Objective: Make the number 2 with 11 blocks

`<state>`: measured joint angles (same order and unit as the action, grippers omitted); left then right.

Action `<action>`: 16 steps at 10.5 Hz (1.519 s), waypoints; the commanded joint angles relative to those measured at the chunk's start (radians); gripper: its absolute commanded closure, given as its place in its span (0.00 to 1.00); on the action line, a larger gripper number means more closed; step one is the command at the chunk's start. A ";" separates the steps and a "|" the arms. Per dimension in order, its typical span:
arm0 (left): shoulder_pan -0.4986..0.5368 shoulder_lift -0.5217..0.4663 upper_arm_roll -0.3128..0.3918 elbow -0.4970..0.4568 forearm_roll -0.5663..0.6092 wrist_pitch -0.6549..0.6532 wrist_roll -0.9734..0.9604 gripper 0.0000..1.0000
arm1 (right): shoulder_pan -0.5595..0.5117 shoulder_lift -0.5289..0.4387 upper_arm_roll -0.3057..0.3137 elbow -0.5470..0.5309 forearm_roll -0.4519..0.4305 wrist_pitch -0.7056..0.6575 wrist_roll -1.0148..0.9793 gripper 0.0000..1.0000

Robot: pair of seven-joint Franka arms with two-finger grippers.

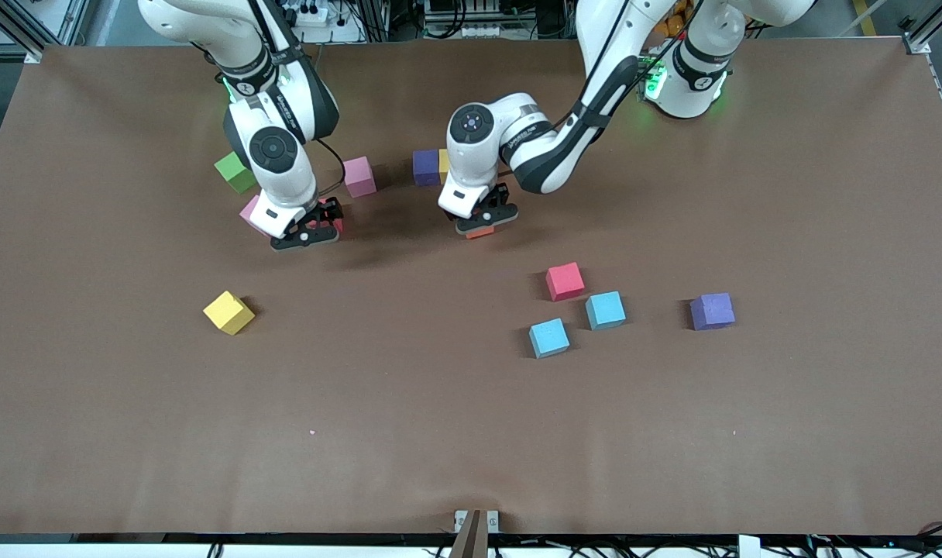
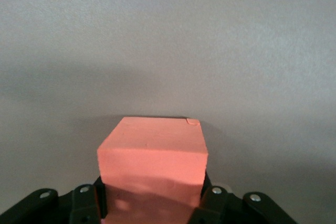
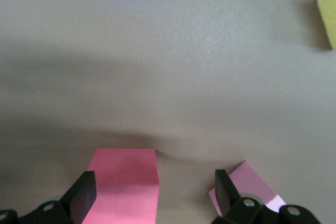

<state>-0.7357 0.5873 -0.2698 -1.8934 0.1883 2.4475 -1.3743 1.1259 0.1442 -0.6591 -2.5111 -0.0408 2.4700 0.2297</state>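
One orange block (image 2: 152,161) is pinched in the left pincer (image 1: 483,221); it should be lowered squarely beside the purple cube (image 1: 425,167). The right pincer (image 1: 307,232) is spread over a red block (image 3: 124,184)

— What colours have I got on the table (image 1: 440,434)?

— I see a plain brown cover. On it sit a yellow cube (image 1: 228,312), a red cube (image 1: 565,280), two light blue cubes (image 1: 605,310) (image 1: 549,338) and a purple cube (image 1: 712,311).

— And up by the arms?

— I make out a green cube (image 1: 235,171), a pink cube (image 1: 359,176), and a dark purple cube (image 1: 425,167) with a yellow sliver (image 1: 443,161) beside it. The left gripper (image 1: 483,222) is black around an orange cube (image 2: 153,156). The right gripper (image 1: 310,232) is black too, with a red-pink cube (image 3: 126,182) and a pale pink cube (image 3: 247,182) under it. Both arms are white with black joints.
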 commanded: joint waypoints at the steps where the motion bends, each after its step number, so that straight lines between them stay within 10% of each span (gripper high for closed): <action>1: 0.001 -0.032 -0.002 -0.055 0.068 0.033 0.000 0.95 | -0.002 -0.043 0.004 -0.043 0.011 0.029 -0.001 0.00; 10: 0.009 -0.040 -0.019 -0.076 0.074 0.033 0.023 0.95 | 0.109 -0.130 0.007 -0.043 0.021 -0.043 0.011 0.00; 14: 0.024 -0.035 -0.016 -0.073 0.072 0.033 0.064 0.94 | 0.300 -0.107 0.006 -0.043 0.172 -0.055 0.008 0.00; 16: 0.024 -0.030 -0.016 -0.070 0.071 0.033 0.057 0.65 | 0.319 -0.103 0.007 -0.055 0.176 -0.103 -0.001 0.00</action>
<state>-0.7193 0.5716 -0.2829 -1.9407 0.2386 2.4705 -1.3167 1.4354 0.0533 -0.6422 -2.5396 0.1168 2.3835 0.2365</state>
